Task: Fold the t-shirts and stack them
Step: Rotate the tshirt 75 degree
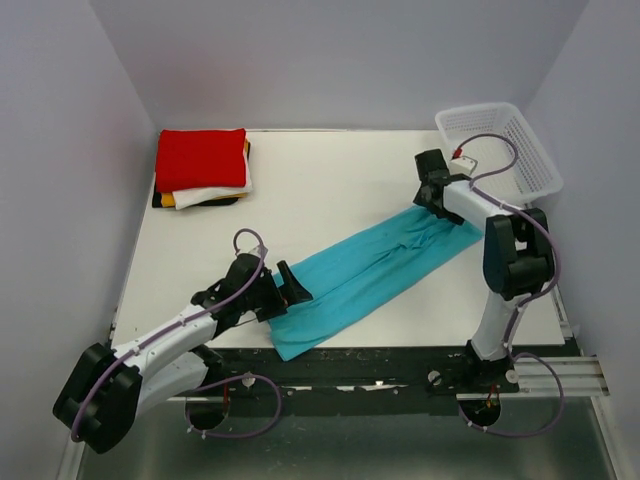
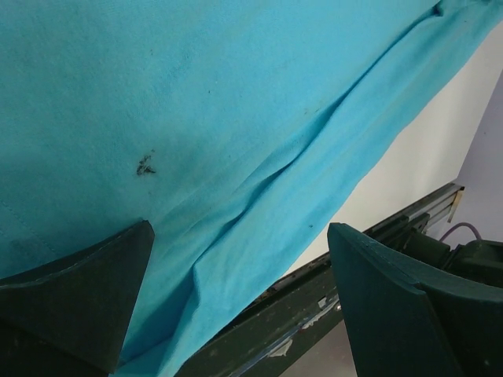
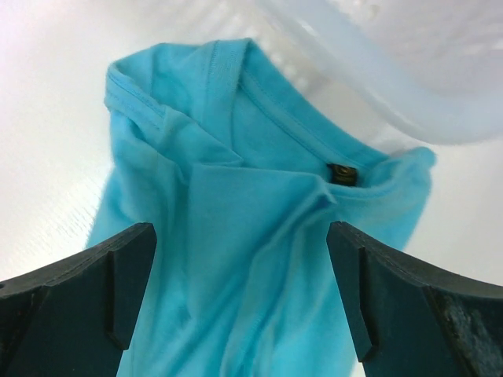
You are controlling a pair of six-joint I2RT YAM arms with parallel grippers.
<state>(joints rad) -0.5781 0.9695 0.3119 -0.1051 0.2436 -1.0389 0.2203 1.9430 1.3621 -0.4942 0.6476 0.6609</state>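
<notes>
My left hand (image 1: 287, 289) is released, jaws wide apart, low over the near end of the blue shirt (image 1: 375, 268), at the lower centre of the top view. In its wrist view the blue cloth fills most of the frame beyond my fingers (image 2: 86, 302). A long crease runs toward the upper right and a small dark speck (image 2: 145, 165) sits left of centre. I grasp nothing there. The shirt lies as a long strip on the table (image 1: 320, 180), running from the near edge at lower centre up toward the right. My right hand (image 1: 428, 200) is also released, jaws spread, just above the strip's far end at the right of the top view. Its wrist view shows the bunched collar (image 3: 228, 149) between my open fingers, a small dark label (image 3: 342, 173) at its right, and the basket (image 3: 409, 86) just behind at the upper right. The other shirts sit in a pile at the table's upper left, with the red shirt (image 1: 200, 158) on top, the white shirt (image 1: 218, 194) under it, and yellow and black edges at the pile's lower left
</notes>
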